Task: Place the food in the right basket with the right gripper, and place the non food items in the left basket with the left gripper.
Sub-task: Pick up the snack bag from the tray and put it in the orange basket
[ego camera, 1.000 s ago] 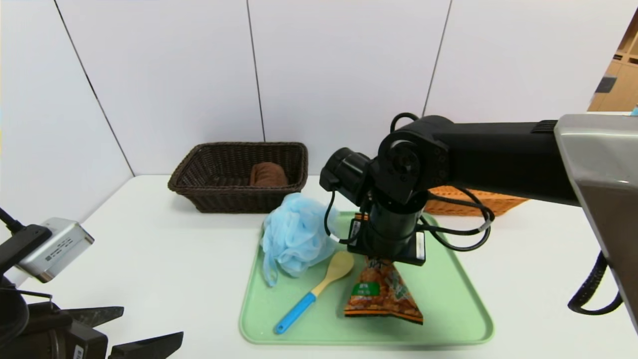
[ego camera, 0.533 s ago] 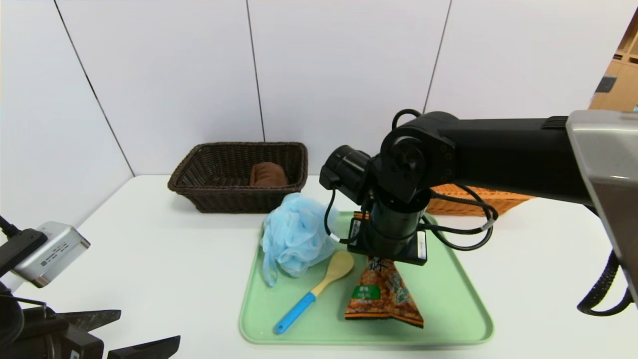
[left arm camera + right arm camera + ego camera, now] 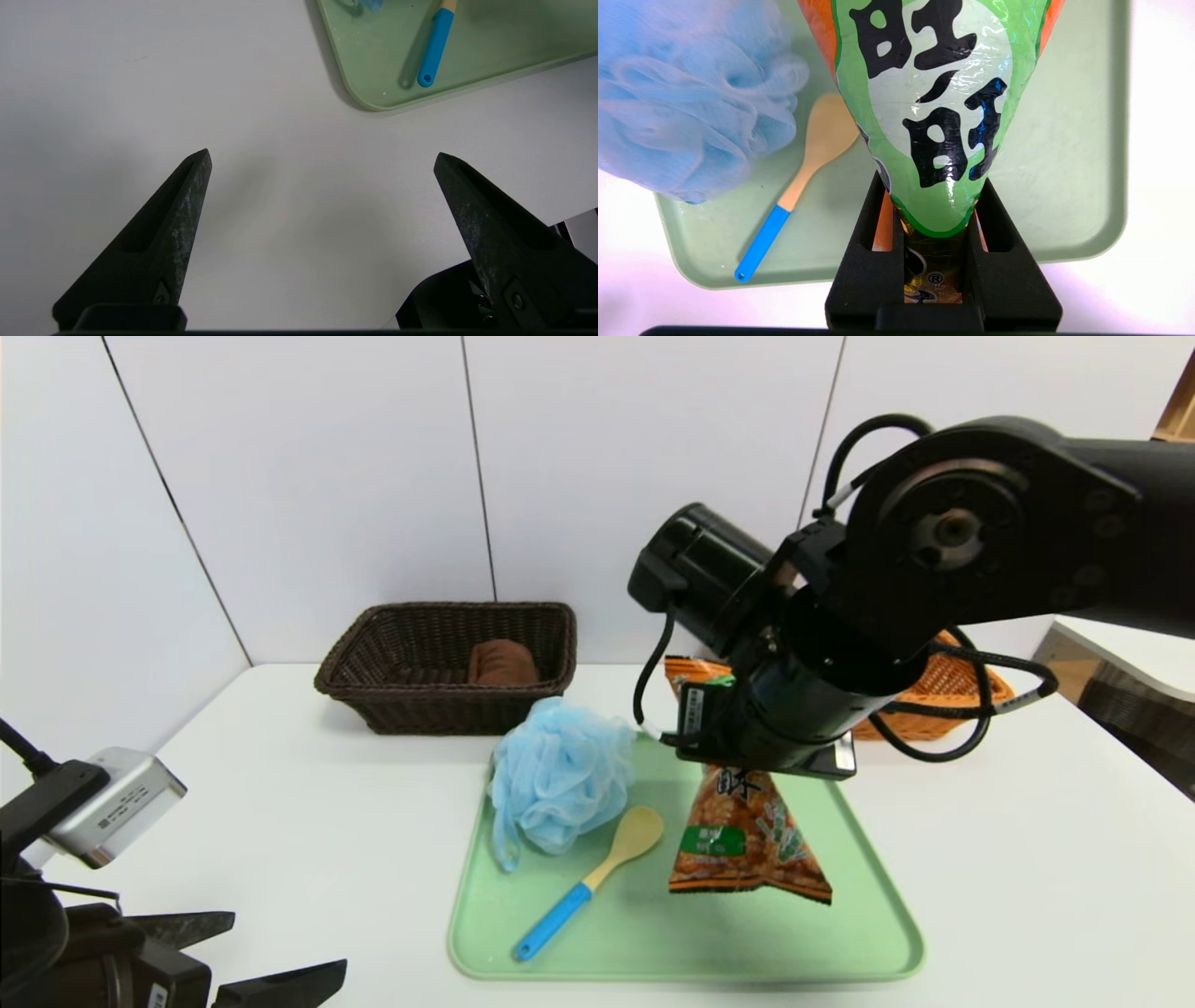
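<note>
Clamped on the pinched middle of the snack bag (image 3: 747, 845), the jaws of the right gripper (image 3: 934, 219) hold it hanging clear above the green tray (image 3: 868, 933). Beside it on the tray lie the blue bath pouf (image 3: 558, 775) and the spoon (image 3: 597, 877). What appears to be the rolled brown towel (image 3: 502, 663) sits in the dark basket (image 3: 411, 705); the orange basket (image 3: 943, 695) shows behind the arm. Parked low over the white table (image 3: 280, 821), the left gripper (image 3: 322, 161) has its jaws wide apart.
</note>
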